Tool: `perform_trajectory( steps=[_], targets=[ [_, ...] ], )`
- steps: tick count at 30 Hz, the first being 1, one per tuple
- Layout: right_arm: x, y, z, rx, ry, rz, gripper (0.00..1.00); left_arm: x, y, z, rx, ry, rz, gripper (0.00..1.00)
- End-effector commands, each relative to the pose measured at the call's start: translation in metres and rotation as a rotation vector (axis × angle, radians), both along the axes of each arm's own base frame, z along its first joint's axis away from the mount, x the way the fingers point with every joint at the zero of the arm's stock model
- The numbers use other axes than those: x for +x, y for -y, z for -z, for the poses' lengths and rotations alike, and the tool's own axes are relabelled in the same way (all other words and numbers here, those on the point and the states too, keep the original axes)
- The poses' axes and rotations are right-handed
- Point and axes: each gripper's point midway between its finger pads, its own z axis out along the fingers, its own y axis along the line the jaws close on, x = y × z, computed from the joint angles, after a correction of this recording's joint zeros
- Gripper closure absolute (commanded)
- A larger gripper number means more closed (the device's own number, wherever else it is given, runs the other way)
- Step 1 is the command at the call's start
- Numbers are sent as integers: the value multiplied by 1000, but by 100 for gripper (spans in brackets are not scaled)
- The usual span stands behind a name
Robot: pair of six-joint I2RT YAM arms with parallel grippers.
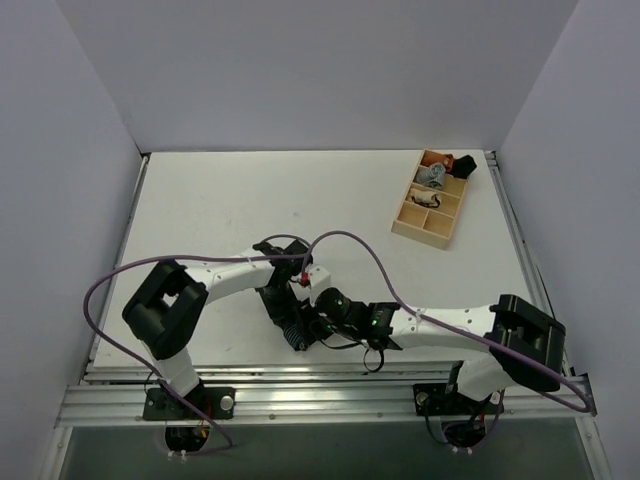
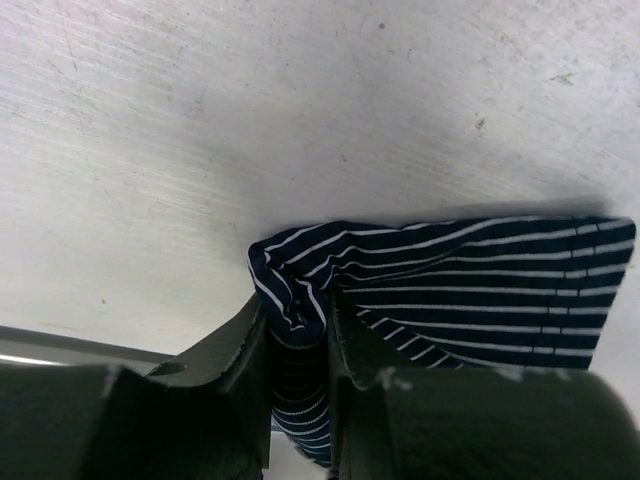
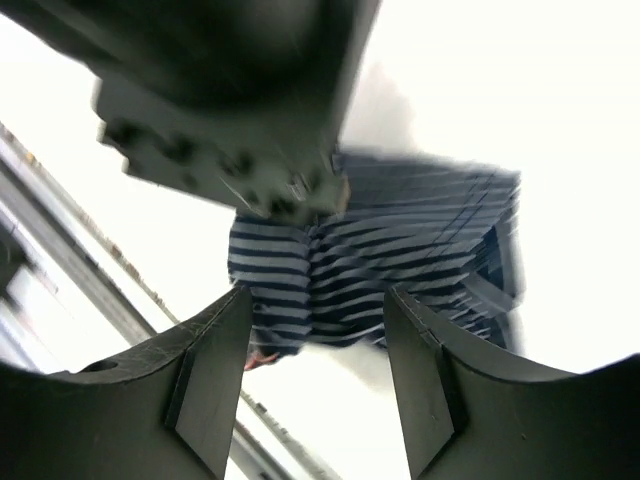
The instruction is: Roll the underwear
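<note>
The underwear (image 2: 470, 280) is dark navy cloth with thin white stripes, lying bunched on the white table near its front edge (image 1: 291, 328). My left gripper (image 2: 298, 325) is shut on a fold at the cloth's left end, and the fold fills the narrow gap between its fingers. My right gripper (image 3: 318, 300) is open with nothing between its fingers. It hovers just short of the striped underwear (image 3: 400, 250), where a reddish edge shows at the cloth's lower left. From above, the left gripper (image 1: 283, 300) and right gripper (image 1: 312, 322) meet over the cloth.
A wooden divided tray (image 1: 414, 226) stands at the back right, with small rolled garments (image 1: 440, 170) in its far compartments. The metal rail (image 1: 330, 395) of the table's front edge runs close to the grippers. A purple cable (image 1: 350, 240) arcs over both arms.
</note>
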Motion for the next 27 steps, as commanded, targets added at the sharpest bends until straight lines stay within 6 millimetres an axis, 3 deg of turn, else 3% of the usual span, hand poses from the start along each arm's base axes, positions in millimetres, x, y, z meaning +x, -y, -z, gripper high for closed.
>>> perform_trajectory(
  steps=[1, 5, 9, 19, 27],
  targets=[
    [25, 17, -32, -118, 178, 6, 49, -7, -19, 0, 141, -70, 31, 98],
    [18, 3, -59, -97, 280, -42, 48, -8, -14, 2, 153, -110, 42, 98],
    [5, -11, -60, -134, 330, -95, 48, -8, -13, 4, 170, -130, 53, 98],
    [-11, -38, -35, -154, 317, -130, 48, -12, -8, 6, 168, -162, 65, 98],
    [-6, -28, 3, -263, 301, -73, 53, -15, -7, 7, 174, -171, 71, 98]
  ],
)
